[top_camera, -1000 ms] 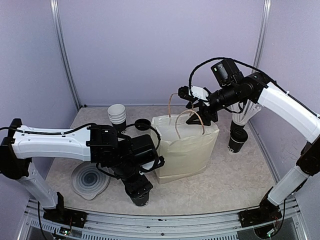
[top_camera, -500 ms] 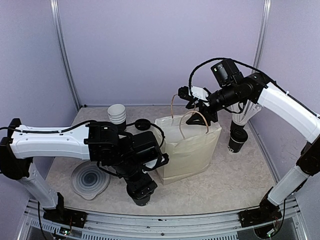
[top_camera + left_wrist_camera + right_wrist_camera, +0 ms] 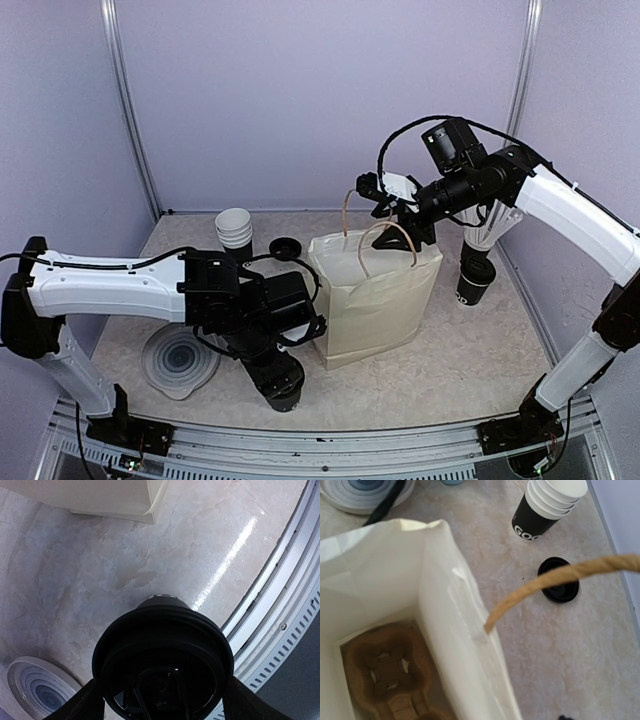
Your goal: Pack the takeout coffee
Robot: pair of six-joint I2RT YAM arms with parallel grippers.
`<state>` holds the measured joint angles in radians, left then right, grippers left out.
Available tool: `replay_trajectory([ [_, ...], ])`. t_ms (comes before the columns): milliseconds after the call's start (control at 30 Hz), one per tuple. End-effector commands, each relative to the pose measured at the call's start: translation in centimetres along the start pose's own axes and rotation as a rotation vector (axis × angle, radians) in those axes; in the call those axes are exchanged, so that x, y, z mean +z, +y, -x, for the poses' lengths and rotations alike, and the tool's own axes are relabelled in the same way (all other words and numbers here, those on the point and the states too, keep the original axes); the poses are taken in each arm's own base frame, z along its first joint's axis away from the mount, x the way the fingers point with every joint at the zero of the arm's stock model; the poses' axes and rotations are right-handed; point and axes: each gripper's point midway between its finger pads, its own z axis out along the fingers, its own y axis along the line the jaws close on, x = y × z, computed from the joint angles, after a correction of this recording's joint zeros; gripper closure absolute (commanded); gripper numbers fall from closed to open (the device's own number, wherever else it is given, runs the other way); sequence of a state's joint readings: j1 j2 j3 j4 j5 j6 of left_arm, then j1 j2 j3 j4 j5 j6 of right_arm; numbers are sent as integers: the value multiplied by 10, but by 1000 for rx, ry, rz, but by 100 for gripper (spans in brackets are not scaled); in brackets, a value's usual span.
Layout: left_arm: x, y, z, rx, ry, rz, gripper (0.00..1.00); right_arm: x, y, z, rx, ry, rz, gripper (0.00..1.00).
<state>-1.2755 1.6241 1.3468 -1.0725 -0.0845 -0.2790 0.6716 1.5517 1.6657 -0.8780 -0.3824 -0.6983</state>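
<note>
Just right of the blue-ringed plate (image 3: 178, 360), the left gripper (image 3: 162, 697) is clamped on a lidded coffee cup (image 3: 284, 393) at the table's near edge. It has edged the cup slightly sideways in the last second, which I read as the start of the carry. Farther back stand the stack of lidless cups (image 3: 234, 228) and a loose lid (image 3: 285, 247). To the right, the paper bag (image 3: 378, 300) has had its top shift a little rightward under the right gripper (image 3: 378, 200), pinched on the bag handle (image 3: 555, 577). The carrier tray (image 3: 382, 672) waits inside, the bag's tall wall is the obstacle, and the straw cup (image 3: 475, 280) stands beyond.
</note>
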Motion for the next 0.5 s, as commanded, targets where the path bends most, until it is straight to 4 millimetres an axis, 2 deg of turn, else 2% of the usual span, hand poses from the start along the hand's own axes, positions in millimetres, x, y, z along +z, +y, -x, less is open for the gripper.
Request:
replay_trajectory([
  [0,4,-4,0,12,8,-40,25,-4,1,1,0,-14,2,34],
  [100,6,-4,-1,13,13,-39,26,-4,1,0,-1,-13,4,34],
  [300,13,-1,-6,35,45,8,21,-6,0,3,-5,-18,1,34],
  [467,17,-1,-9,50,68,23,28,-11,0,8,-10,-29,8,34],
])
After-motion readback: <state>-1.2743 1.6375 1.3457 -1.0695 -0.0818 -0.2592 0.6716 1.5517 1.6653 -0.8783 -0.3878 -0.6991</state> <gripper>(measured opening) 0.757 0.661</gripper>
